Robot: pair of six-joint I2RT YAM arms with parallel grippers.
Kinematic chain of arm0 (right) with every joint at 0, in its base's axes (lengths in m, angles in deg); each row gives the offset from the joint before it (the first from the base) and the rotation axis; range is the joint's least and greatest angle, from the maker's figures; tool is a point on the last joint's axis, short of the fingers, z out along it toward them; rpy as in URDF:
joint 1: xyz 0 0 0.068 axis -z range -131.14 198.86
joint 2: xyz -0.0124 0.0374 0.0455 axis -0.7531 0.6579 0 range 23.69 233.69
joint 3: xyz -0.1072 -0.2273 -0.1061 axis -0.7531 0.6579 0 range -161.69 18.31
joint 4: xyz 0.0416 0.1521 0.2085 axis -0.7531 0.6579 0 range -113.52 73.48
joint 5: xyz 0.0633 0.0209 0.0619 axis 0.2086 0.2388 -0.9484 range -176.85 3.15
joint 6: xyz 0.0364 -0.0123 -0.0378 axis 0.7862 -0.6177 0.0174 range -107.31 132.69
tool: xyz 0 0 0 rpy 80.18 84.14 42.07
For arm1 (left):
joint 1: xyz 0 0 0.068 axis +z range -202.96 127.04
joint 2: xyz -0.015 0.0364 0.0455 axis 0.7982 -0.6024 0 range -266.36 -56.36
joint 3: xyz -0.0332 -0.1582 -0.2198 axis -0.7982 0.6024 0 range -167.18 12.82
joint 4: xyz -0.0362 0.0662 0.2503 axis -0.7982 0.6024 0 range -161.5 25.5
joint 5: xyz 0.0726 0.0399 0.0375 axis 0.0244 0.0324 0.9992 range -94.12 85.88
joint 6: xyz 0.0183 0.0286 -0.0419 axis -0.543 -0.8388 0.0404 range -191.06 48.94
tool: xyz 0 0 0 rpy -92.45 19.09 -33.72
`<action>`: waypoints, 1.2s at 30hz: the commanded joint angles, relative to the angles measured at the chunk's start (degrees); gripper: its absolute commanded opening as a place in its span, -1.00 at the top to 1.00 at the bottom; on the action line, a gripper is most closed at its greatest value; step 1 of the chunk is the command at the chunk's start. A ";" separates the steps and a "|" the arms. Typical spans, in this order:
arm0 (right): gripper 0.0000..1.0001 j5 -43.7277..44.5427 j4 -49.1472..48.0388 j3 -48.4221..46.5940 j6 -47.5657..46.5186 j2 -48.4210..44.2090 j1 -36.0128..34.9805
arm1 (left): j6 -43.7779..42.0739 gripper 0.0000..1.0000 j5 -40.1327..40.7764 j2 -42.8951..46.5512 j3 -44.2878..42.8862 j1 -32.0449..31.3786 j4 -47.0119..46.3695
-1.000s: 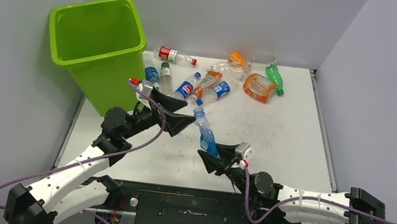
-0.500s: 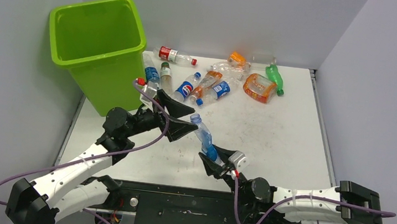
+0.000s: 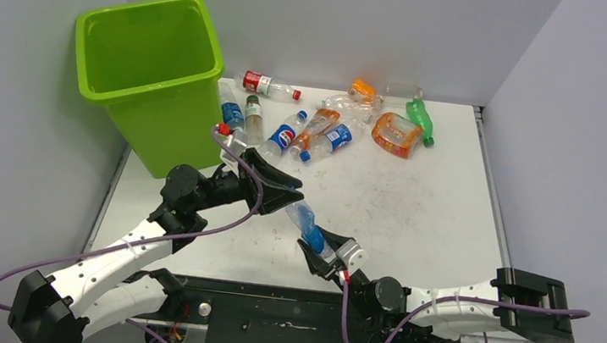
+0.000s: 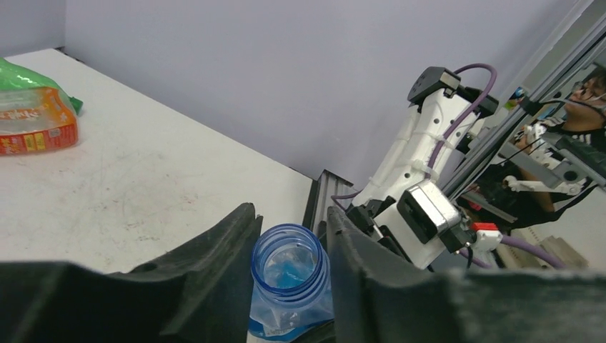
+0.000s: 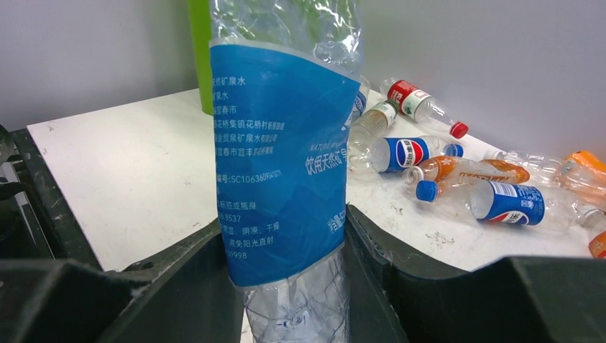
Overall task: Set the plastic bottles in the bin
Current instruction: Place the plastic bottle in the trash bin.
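1. The blue-label bottle (image 3: 306, 223) hangs off the worktop (image 3: 415, 209), spanned between the two arms at front-middle. Its long axis runs with the neck toward 10–11 o'clock and the base toward 4–5.
2. Right jaws pinch the lower body at the label's bottom edge. The wall there is thin, clear and crinkled, and it looks dented under the pads.
3. Left jaws sit on the neck, one pad on each side of the blue ring, and it reads as contact on both sides. (The left wrist view looks straight down the mouth, so I can't tell whether that's a translucent cap or an open neck.)
4. Key relation: the bin (image 3: 164, 127) is at about 10 o'clock from the left jaws and near them, but well apart from the right jaws. The left arm is nearer, so I read this as a handover: the right lets go and the left carries the bottle to the bin.
5. The bin is tall lime-green plastic with a rolled rim and tapers downward. The rim looks high, so the carry likely needs lift first.
6. Risk: the neck is the only stiff part. Once the base is freed, the soft body may swing under it.
7. The other plastic bottles lie on their sides at 12–2 o'clock along the far edge: a red-label bottle (image 3: 266, 85), a Pepsi bottle (image 3: 285, 131), a green bottle (image 3: 419, 120) and a crushed orange bottle (image 3: 396, 134). None shows in the visible part of the bin.
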 commanded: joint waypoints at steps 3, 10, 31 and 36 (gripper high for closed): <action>0.76 2.33 -2.61 -2.75 -1.17 0.08 -1.55 | -2.57 0.86 -1.97 1.47 -3.22 -0.49 -0.95; -0.10 2.22 11.79 -5.67 3.94 -6.64 -1.71 | -5.10 1.00 -1.32 2.73 -3.38 -1.17 1.28; 0.52 3.72 38.05 -16.76 9.02 -8.11 -1.66 | -7.49 1.00 -3.00 2.41 -4.65 -3.15 4.53; 0.85 4.70 27.99 -13.32 6.86 -7.91 -1.62 | -7.40 0.19 -2.04 1.62 -5.23 -3.59 6.04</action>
